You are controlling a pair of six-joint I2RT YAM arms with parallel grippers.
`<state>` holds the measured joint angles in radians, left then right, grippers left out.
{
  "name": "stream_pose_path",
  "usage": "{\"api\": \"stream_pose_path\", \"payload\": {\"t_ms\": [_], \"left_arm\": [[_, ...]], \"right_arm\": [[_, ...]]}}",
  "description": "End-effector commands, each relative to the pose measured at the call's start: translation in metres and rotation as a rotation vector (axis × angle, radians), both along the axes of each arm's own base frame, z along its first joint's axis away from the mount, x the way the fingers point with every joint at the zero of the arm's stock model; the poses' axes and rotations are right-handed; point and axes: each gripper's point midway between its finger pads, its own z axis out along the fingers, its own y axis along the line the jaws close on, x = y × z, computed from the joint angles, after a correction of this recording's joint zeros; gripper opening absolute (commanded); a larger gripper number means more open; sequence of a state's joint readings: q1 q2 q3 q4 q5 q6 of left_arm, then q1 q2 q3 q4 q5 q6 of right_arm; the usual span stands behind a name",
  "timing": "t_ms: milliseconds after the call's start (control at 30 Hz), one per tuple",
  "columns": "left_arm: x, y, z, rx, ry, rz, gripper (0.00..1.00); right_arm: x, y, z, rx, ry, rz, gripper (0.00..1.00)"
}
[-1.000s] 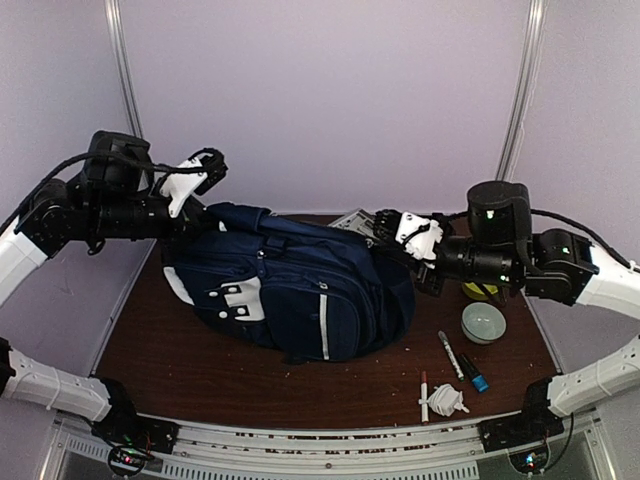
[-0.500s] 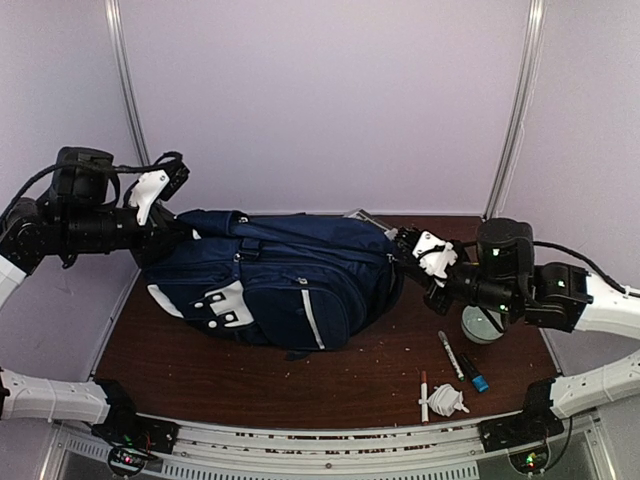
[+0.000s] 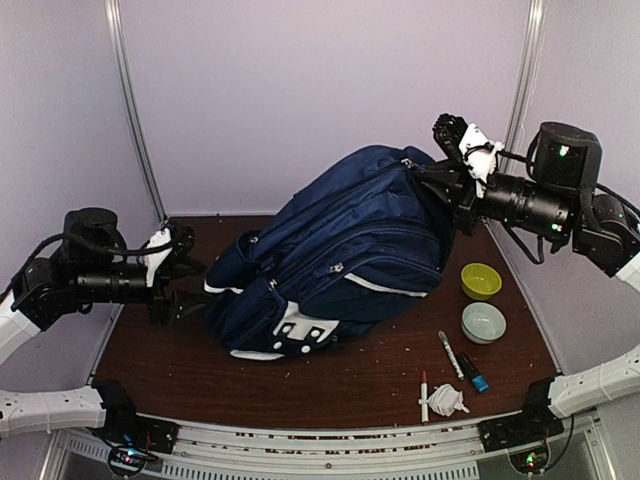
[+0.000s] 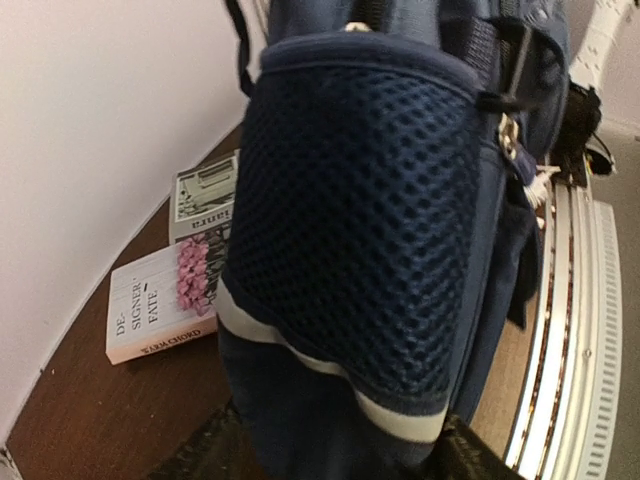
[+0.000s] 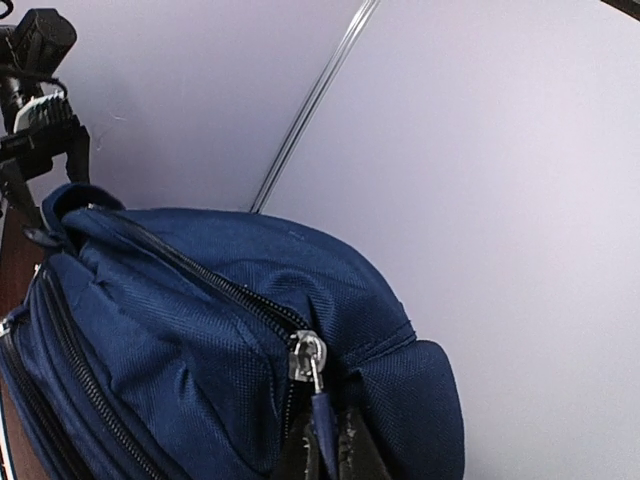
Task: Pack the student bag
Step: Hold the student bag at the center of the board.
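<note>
The student bag [image 3: 350,250], a big navy backpack with a white stripe, stands tilted, its top end raised at the right and its lower end on the table. My right gripper [image 3: 432,172] is high up at that top end, shut on the blue zipper pull [image 5: 322,415] just under the metal slider [image 5: 307,358]. My left gripper [image 3: 190,272] hovers low at the bag's lower left end, open. In the left wrist view the bag's mesh side pocket [image 4: 370,200] fills the frame, and the bag's bottom corner lies between the spread fingers [image 4: 190,450].
Two books [image 4: 160,305] lie flat on the table by the back wall, behind the bag. At the right stand a yellow-green bowl [image 3: 481,280] and a pale bowl [image 3: 484,322]. Markers [image 3: 450,353], a pen [image 3: 424,395] and a white crumpled item [image 3: 447,400] lie near the front right.
My right gripper has risen with the zipper pull, hauling the bag's top end up off the table. My left gripper has dropped lower and opened, letting go of the bag.
</note>
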<state>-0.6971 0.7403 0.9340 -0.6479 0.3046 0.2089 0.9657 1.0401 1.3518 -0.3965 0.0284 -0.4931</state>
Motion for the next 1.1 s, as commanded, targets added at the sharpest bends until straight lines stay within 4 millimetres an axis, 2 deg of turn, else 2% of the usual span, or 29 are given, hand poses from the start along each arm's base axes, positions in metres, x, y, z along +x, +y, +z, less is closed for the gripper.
{"api": "stream_pose_path", "payload": {"t_ms": [0, 133, 167, 233, 300, 467, 633, 767, 933, 1000, 1067], "left_arm": [[-0.005, -0.013, 0.026, -0.009, -0.185, -0.062, 0.73], [-0.002, -0.022, 0.068, -0.078, -0.226, -0.056, 0.74], [-0.002, -0.027, 0.084, -0.109, -0.226, -0.068, 0.74], [0.001, -0.042, 0.101, -0.151, -0.200, -0.103, 0.76], [0.006, -0.060, 0.115, -0.194, -0.164, -0.135, 0.80], [0.039, -0.104, 0.137, -0.267, -0.025, -0.124, 0.97], [0.038, -0.137, 0.143, -0.288, -0.032, -0.213, 0.98], [0.042, -0.151, 0.139, -0.292, -0.015, -0.242, 0.88], [0.024, -0.169, 0.134, -0.290, 0.007, -0.356, 0.87], [0.016, -0.175, 0.134, -0.294, 0.018, -0.397, 0.82], [0.011, -0.180, 0.130, -0.286, 0.028, -0.420, 0.69]], "right_arm": [[-0.021, 0.002, 0.107, 0.285, -0.179, 0.091, 0.00], [-0.027, 0.022, 0.103, 0.277, -0.193, 0.184, 0.00], [-0.029, 0.026, 0.102, 0.275, -0.194, 0.208, 0.00], [-0.034, 0.035, 0.098, 0.261, -0.194, 0.256, 0.00], [-0.035, 0.042, 0.093, 0.253, -0.184, 0.285, 0.00], [-0.035, 0.052, 0.086, 0.252, -0.151, 0.314, 0.00], [-0.035, 0.053, 0.083, 0.245, -0.140, 0.314, 0.00], [-0.035, 0.053, 0.079, 0.239, -0.136, 0.312, 0.00], [-0.033, 0.053, 0.077, 0.233, -0.138, 0.298, 0.00], [-0.033, 0.052, 0.076, 0.232, -0.139, 0.295, 0.00], [-0.031, 0.051, 0.075, 0.232, -0.141, 0.283, 0.00]]}}
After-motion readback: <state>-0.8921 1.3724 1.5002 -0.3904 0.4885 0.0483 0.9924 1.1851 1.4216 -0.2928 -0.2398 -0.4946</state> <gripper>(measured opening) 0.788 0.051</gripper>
